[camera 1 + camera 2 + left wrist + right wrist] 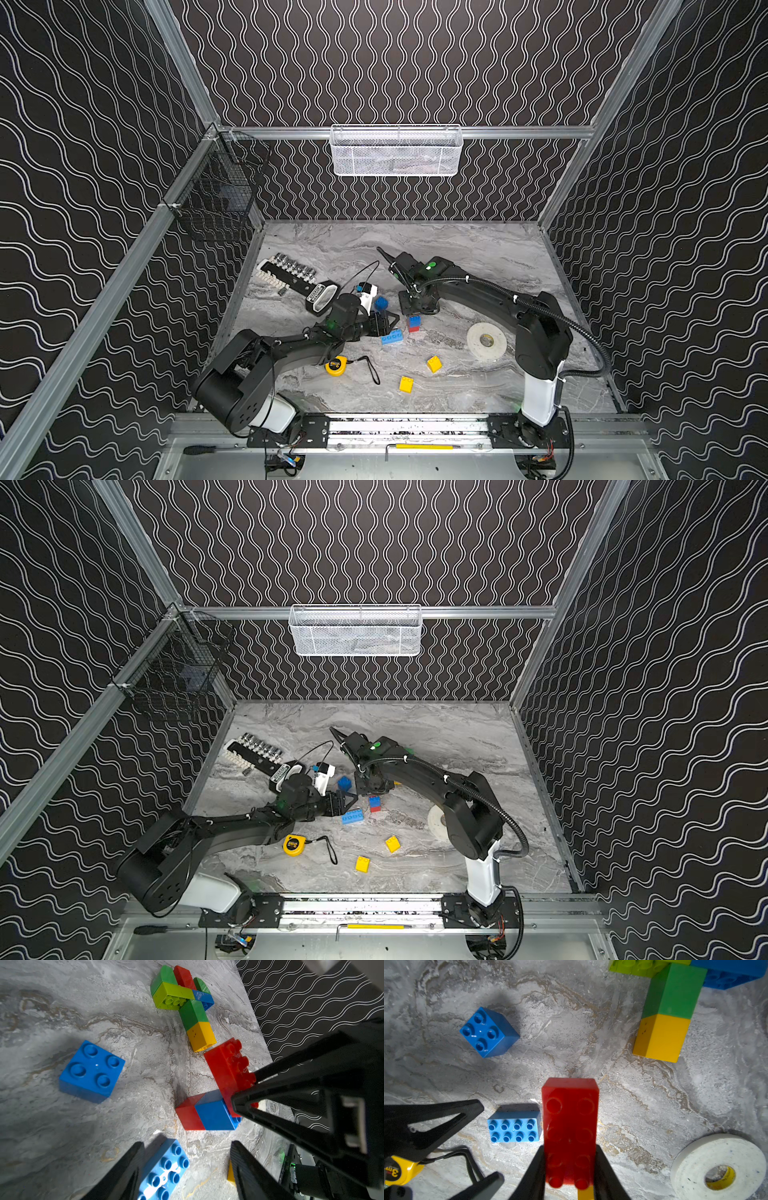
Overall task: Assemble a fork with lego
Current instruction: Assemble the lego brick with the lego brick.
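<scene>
My right gripper (569, 1148) is shut on a red oblong lego brick (570, 1118), held just above a blue-and-red pair (207, 1114) lying on the marble table (478, 253). My left gripper (187, 1144) is open, low over the table, with a light blue oblong brick (164, 1165) lying between its fingers, close to one finger (128, 1167). A joined lego piece of green, red, lime, blue and yellow bricks (193, 1012) lies beyond. A blue square brick (381, 303) sits apart. Two yellow bricks (434, 364) (406, 384) lie nearer the front.
A white tape roll (486, 340) lies right of the bricks and a yellow tape measure (336, 365) with its strap lies by my left arm. A socket set (286, 272) sits at the back left. Walls enclose the table.
</scene>
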### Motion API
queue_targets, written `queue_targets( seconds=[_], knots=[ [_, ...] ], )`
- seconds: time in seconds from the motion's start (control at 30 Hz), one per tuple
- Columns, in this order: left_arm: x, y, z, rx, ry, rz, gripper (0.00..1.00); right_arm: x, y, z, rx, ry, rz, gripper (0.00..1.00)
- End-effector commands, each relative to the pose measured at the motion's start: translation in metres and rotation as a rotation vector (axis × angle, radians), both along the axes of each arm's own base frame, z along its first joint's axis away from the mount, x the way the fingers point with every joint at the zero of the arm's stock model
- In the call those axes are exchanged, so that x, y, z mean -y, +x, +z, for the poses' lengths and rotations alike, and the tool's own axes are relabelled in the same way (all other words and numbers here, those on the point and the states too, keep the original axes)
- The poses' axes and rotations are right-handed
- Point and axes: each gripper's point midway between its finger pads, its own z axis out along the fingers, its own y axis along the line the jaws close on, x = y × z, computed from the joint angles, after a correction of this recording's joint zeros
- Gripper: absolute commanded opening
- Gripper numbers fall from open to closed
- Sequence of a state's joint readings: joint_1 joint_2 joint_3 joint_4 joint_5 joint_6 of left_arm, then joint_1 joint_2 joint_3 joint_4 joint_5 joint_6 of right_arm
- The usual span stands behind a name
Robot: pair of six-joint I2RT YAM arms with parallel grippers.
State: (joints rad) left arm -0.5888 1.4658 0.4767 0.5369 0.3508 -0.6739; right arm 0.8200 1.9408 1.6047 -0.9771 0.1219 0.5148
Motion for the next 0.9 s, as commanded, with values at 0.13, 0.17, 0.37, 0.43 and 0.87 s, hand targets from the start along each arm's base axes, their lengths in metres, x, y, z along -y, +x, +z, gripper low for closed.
queue_targets(
  seconds=[0.13,0.17,0.37,0.43,0.87],
  knots=[
    [0.003,0.002,0.005,0.042,-0.002,-0.013,0.69,0.027,-0.032,-0.020,-0.168,-0.145,-0.020,0.00],
    [0.003,0.001,0.005,0.041,-0.001,-0.016,0.69,0.026,-0.031,-0.020,-0.166,-0.148,-0.024,0.00],
    [0.004,0.001,0.004,0.040,0.007,-0.026,0.65,0.027,-0.029,-0.021,-0.153,-0.161,-0.054,0.00],
    [0.005,0.001,0.003,0.039,0.008,-0.029,0.64,0.027,-0.029,-0.024,-0.150,-0.159,-0.063,0.00],
    [0.012,-0.003,-0.001,0.033,0.003,-0.055,0.62,0.028,-0.037,-0.032,-0.186,-0.134,-0.088,0.00]
  ],
)
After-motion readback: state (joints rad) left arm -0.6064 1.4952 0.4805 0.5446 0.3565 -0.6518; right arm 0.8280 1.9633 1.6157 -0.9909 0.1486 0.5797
